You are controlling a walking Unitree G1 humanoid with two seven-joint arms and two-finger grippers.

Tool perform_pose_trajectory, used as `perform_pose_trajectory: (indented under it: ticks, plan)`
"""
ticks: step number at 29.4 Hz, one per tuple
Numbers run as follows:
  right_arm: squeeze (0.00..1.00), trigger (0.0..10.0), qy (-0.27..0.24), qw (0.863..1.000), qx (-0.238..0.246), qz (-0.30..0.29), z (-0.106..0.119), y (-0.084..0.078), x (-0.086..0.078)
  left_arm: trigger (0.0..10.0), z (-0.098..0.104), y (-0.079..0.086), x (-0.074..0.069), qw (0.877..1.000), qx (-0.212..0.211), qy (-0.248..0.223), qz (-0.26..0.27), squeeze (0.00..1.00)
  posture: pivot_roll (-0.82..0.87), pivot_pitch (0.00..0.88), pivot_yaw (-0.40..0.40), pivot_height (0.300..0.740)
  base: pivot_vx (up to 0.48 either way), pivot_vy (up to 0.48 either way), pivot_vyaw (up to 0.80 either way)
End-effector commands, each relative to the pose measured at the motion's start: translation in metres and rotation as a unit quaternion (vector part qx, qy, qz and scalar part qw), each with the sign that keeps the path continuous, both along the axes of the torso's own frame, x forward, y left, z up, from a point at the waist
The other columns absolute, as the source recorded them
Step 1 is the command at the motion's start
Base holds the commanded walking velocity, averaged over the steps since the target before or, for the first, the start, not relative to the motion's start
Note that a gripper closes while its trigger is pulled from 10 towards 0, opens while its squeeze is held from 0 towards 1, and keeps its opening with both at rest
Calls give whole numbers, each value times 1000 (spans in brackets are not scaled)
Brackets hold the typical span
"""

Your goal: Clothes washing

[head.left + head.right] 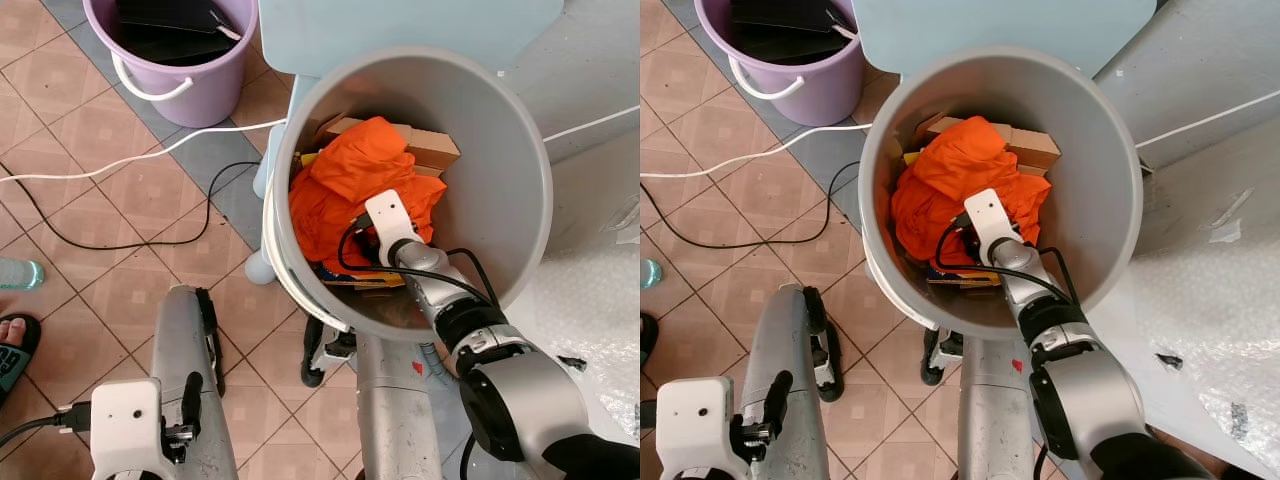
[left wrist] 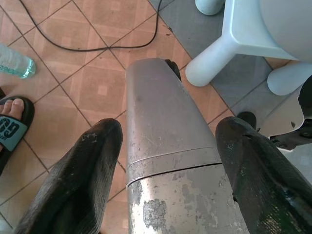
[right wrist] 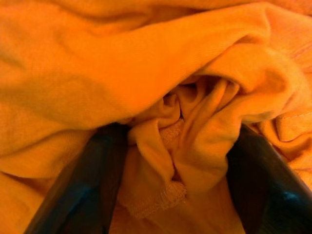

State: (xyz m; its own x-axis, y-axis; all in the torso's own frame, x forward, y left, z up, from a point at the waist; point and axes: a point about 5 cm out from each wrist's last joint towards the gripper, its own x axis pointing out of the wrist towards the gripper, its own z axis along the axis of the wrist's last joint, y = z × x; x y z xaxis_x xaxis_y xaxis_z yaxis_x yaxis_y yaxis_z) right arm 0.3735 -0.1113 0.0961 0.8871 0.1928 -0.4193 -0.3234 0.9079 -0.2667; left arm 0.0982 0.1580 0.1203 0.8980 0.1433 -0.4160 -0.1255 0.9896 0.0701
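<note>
Fingers point(image 3: 253, 180) spread around orange cloth point(image 1: 345, 185) inside grey bucket point(image 1: 500, 190) on light-blue chair.

the only lettering, on the sandal point(image 2: 12, 127) strap, is too partial to read.

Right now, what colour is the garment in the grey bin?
Orange garment, clearest in the left eye view.

Garment point(image 1: 355, 185) in bin point(image 1: 500, 200), atop boxes point(image 1: 430, 148); bucket point(image 1: 185, 95) behind-left, on floor point(image 1: 90, 260).
</note>
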Motion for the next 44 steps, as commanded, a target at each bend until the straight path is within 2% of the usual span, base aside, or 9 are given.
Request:
perform_pose_trajectory:
  ticks: [1,10,15,18,23,31,36,42,44]
  plan:
    - [0,0,41,999,6,-14,-21,-8,-10,10000,-7,-1,-6,1000,-6,27,-1,0,148,610,-210,611,0,0,0]
    - [0,0,48,999,18,-15,-23,-9,-11,10000,-8,-3,-5,999,-10,31,-2,0,144,613,-220,611,0,0,0]
    - [0,0,50,998,20,-10,-23,-7,-12,10000,-6,-8,-3,999,-38,20,-15,0,138,615,-229,611,0,0,0]
    - [0,0,50,998,28,-5,-22,-5,-11,10000,3,-9,3,999,-34,-21,-29,0,136,612,-229,611,0,0,0]
    - [0,0,39,998,47,-2,-18,-2,-9,10000,4,-2,10,999,-15,-35,-20,0,136,599,-228,611,0,0,0]
    - [0,0,16,997,74,-9,-2,-1,1,10000,-2,9,37,998,8,-68,-11,0,140,536,-221,611,0,0,0]
    - [0,0,4,997,81,-12,9,0,8,10000,-7,25,69,992,54,-105,-45,0,149,474,-215,611,0,0,0]
    - [0,0,-17,995,100,-19,24,-1,15,10000,-18,45,90,986,100,-114,-71,0,134,416,-206,611,0,0,0]
    - [0,0,-45,992,119,-17,38,0,21,10000,-20,52,101,983,115,-124,-71,0,125,369,-195,611,0,0,0]
